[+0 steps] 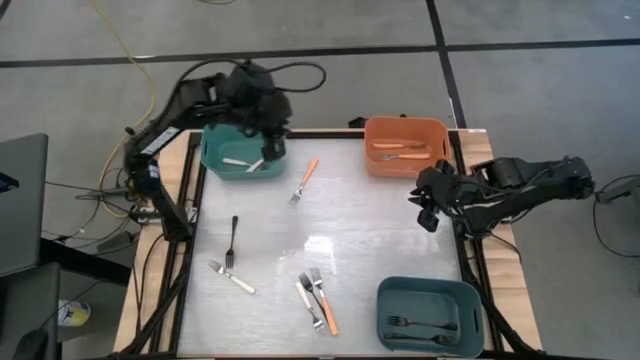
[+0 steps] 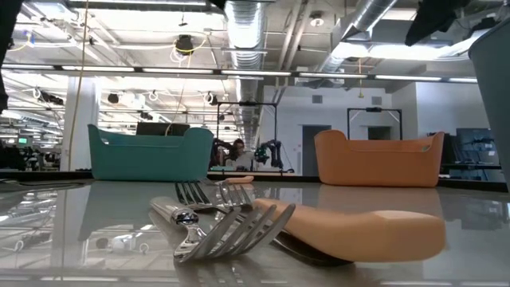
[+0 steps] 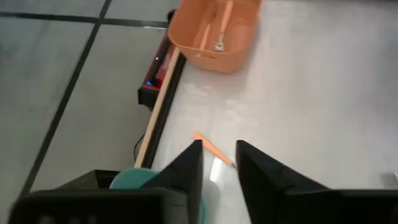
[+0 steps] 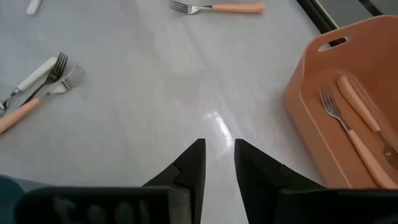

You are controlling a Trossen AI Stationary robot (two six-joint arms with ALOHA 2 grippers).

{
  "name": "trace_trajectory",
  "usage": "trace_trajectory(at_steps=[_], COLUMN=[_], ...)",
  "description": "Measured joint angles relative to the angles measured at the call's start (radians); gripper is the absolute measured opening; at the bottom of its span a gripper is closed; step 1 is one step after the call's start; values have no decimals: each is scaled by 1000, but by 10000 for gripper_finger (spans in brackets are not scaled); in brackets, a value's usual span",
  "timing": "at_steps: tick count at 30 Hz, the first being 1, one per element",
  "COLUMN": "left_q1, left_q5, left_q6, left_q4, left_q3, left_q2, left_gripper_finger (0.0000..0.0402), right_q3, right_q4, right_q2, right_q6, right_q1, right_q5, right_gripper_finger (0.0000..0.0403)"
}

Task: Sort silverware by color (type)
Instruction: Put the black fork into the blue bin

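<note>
Left gripper (image 1: 268,150) hangs over the teal bin (image 1: 215,160), upper left — fingers narrowly apart, empty; right gripper (image 1: 428,205) same, mid-right.

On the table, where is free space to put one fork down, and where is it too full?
Free: the wide middle of the table, between the orange bin and the grey-blue bin. Also bare: between the teal bin and the black fork. Crowded: the fork cluster near the front edge.

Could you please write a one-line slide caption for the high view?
Mid-sort: left gripper over the teal bin, right gripper beside the orange bin, six forks left on the table.
</note>
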State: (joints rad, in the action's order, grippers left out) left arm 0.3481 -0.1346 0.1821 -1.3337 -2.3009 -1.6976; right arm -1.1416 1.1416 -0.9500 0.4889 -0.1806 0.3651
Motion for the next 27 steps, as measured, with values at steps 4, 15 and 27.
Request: trace_trajectory(at_steps=[4, 15, 27], left_q1=[-37, -54, -222], left_q5=[-2, 59, 99], left_q6=[41, -22, -347], left_q4=[-54, 196, 502], left_q3=[2, 594, 1182], left_q2=[77, 535, 891], left_gripper_finger=[22, 0, 0], right_q3=[0, 0, 0], right_q4=[-1, -6, -45], right_q2=[-33, -157, -358], right_q6=[0, 0, 0], right_q1=[0, 0, 0], right_q5=[0, -1, -1], right_gripper_finger=[108, 108, 108])
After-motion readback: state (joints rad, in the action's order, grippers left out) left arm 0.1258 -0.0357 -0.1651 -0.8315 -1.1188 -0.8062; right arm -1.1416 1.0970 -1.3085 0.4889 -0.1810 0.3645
